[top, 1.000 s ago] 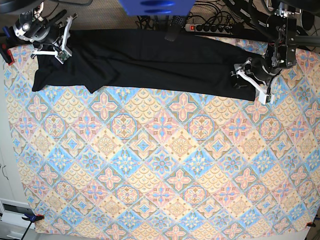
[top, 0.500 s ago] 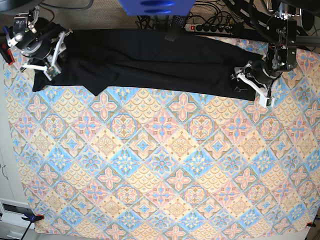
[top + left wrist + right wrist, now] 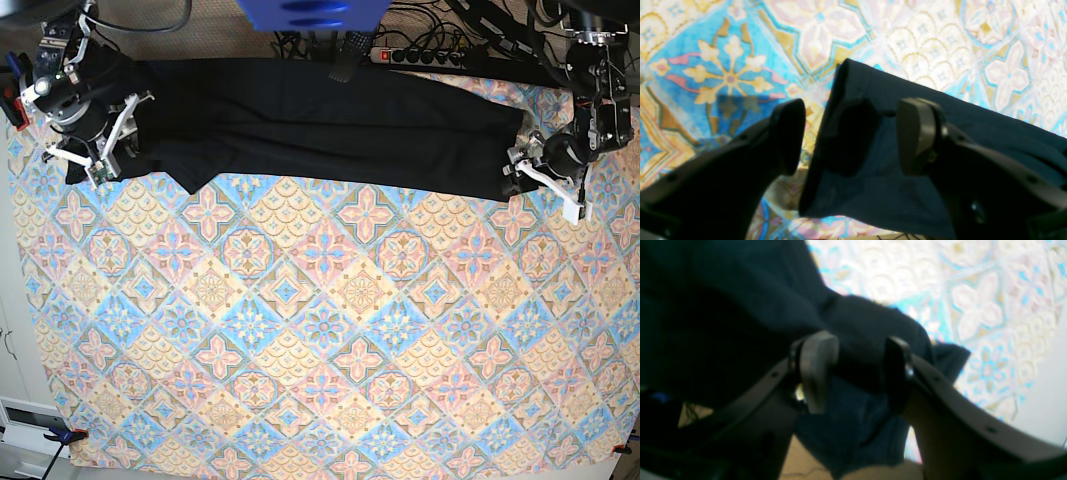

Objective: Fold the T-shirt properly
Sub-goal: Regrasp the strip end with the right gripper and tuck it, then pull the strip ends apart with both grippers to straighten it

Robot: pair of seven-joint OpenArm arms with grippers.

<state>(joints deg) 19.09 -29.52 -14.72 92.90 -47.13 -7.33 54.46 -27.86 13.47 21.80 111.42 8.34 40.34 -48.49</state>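
Shirt-folding is somewhere in the middle here, I'd say: the T-shirt [image 3: 320, 120] lies as a long dark band along the far edge of the counter [image 3: 330, 340], stretched from one arm to the other, so a lengthwise fold looks done and the short-way fold is what's left. The left hand [image 3: 850, 136] sits right at the shirt's end, on the base view's right; its wrist camera shows the fingers spread apart with the folded corner of the cloth lying between them, one finger over the fabric and the other out over the patterned cloth, so it's released, not pinching anything. The right hand [image 3: 853, 370] is at the other end, where the sleeve bunches up. Its fingers have a gap between them with dark fabric in that gap, but the picture is blurry and I honestly can't tell if it's gripping or just hovering around a fold. My guess at the next move: both hands need to close on their ends, getting all the layers in the pinch and not just the top one, then lift and carry one end over toward the other without letting the band twist or sag.
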